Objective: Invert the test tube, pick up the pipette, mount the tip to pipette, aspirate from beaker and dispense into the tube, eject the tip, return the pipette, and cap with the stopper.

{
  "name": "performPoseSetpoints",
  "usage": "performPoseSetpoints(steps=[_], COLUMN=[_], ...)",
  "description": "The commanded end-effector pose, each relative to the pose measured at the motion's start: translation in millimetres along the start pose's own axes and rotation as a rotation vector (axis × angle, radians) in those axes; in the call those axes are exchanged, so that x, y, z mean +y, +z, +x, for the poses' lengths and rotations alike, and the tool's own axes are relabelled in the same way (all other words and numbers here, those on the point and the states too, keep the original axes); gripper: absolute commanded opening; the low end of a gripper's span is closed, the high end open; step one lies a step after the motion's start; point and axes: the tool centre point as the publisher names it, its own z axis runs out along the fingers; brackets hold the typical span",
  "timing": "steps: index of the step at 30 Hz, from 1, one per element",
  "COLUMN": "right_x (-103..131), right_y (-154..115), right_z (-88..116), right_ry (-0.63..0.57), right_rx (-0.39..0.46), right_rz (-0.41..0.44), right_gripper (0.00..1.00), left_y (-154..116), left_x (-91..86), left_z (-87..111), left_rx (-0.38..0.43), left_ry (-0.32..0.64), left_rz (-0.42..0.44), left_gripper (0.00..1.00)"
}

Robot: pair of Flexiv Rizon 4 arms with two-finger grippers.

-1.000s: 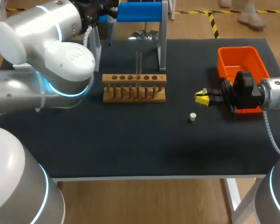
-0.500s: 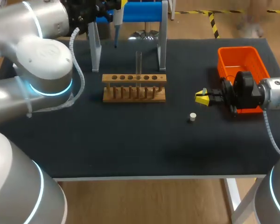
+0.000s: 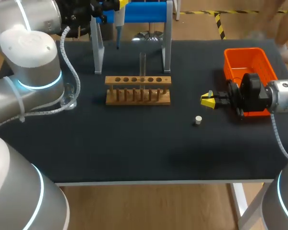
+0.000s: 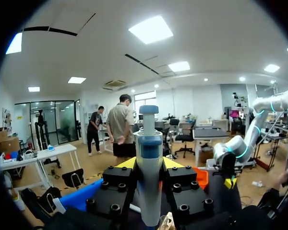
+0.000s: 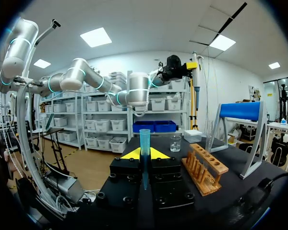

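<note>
My left gripper (image 3: pixel 114 5) is at the table's back left, beside the blue stand (image 3: pixel 145 12), shut on the white and blue pipette (image 3: pixel 118 21), which hangs point down. In the left wrist view the pipette (image 4: pixel 149 163) stands upright between the fingers. My right gripper (image 3: pixel 209 100) hovers right of the middle, shut on a blue pipette tip (image 5: pixel 144 141). A glass test tube (image 3: pixel 143 63) stands upright in the wooden rack (image 3: pixel 138 89). The glass beaker (image 3: pixel 67 101) sits left of the rack. The white stopper (image 3: pixel 198 120) lies on the mat, below the right gripper.
An orange bin (image 3: pixel 247 64) stands at the right, behind my right wrist. The stand's grey legs (image 3: pixel 167 43) rise just behind the rack. The black mat's front half holds only the stopper.
My left arm's elbow has swung left and back, uncovering the beaker. The right arm has not moved.
</note>
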Motion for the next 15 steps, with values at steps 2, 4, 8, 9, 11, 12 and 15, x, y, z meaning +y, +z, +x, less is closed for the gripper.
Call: performPoseSetpoints(steps=[2, 4, 8, 9, 11, 12, 15], right_x=[0.0, 0.0, 0.0, 0.0, 0.0, 0.0, 0.0], right_y=[0.0, 0.0, 0.0, 0.0, 0.0, 0.0, 0.0], right_z=[0.6, 0.6, 0.6, 0.6, 0.6, 0.6, 0.6], right_ry=[-0.001, -0.001, -0.001, -0.001, -0.001, -0.001, -0.001], right_rx=[-0.001, -0.001, -0.001, -0.001, -0.001, -0.001, -0.001], right_rz=[0.001, 0.001, 0.001, 0.001, 0.001, 0.001, 0.001], right_gripper=[0.00, 0.00, 0.00, 0.00, 0.00, 0.00, 0.00], left_y=[-1.8, -1.8, -3.2, -4.6, -5.4, -5.4, -5.7], left_x=[1.8, 1.8, -1.1, -4.4, -9.8, -12.2, -17.3], left_z=[-2.8, -2.8, 1.8, 6.3, 14.4, 18.2, 27.7], left_rx=[0.030, 0.030, 0.040, 0.048, 0.080, 0.083, 0.107], left_ry=[0.002, 0.002, 0.012, 0.008, 0.008, 0.010, -0.002], left_rz=[0.017, 0.017, 0.033, 0.041, 0.057, 0.057, 0.074], left_gripper=[0.00, 0.00, 0.00, 0.00, 0.00, 0.00, 0.00])
